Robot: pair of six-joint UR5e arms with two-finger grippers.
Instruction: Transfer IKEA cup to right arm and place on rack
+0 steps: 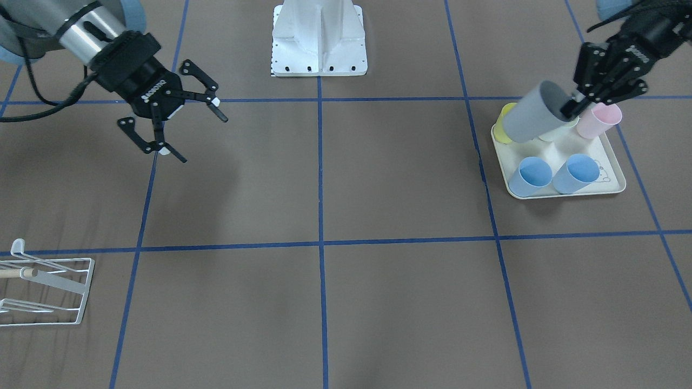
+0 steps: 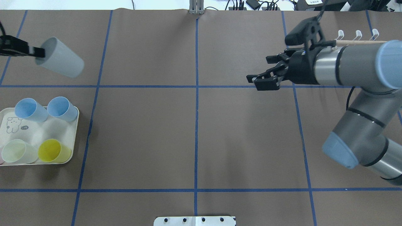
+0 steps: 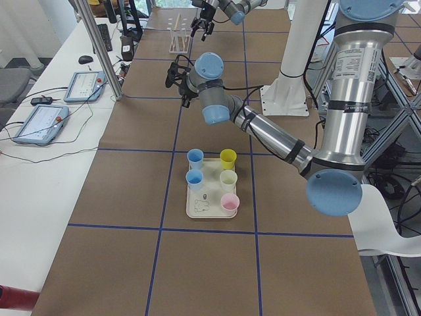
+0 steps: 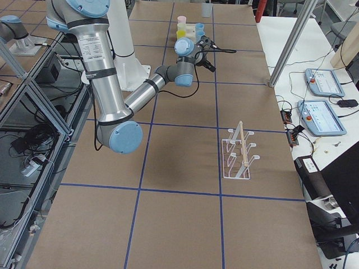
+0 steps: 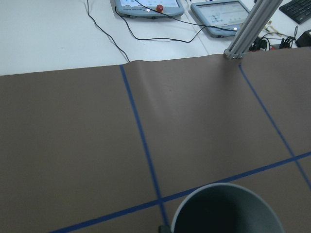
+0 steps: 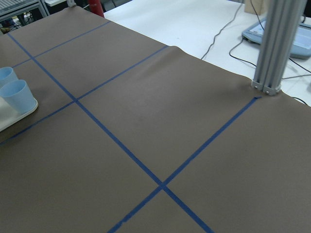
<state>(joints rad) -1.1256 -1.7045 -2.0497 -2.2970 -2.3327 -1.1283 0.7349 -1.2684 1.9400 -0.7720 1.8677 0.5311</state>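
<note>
L hand (image 1: 581, 105) clamped on rim of grey cup (image 1: 532, 113), one finger inside, one outside. Cup is in the air, tilted, base pointing toward bench (image 1: 378, 189) centre, near the cream tray (image 1: 567, 193). Tray holds 2 blue cups (image 1: 532, 175), yellow cup (image 2: 53, 151), pale cup (image 2: 17, 151), pink cup (image 1: 600, 119). R hand (image 1: 201, 138) has fingers spread wide, empty, above bench, well apart from grey cup. White wire rack (image 1: 46, 292) w/ wooden peg sits on robot's R side, far bench edge.

Left gripper (image 2: 38, 52) is pinching the tilted grey cup (image 2: 61, 62) by its rim beyond the tray (image 2: 34, 130); right gripper (image 2: 262, 70) is hovering, fingers spread, far right of the tray.
</note>
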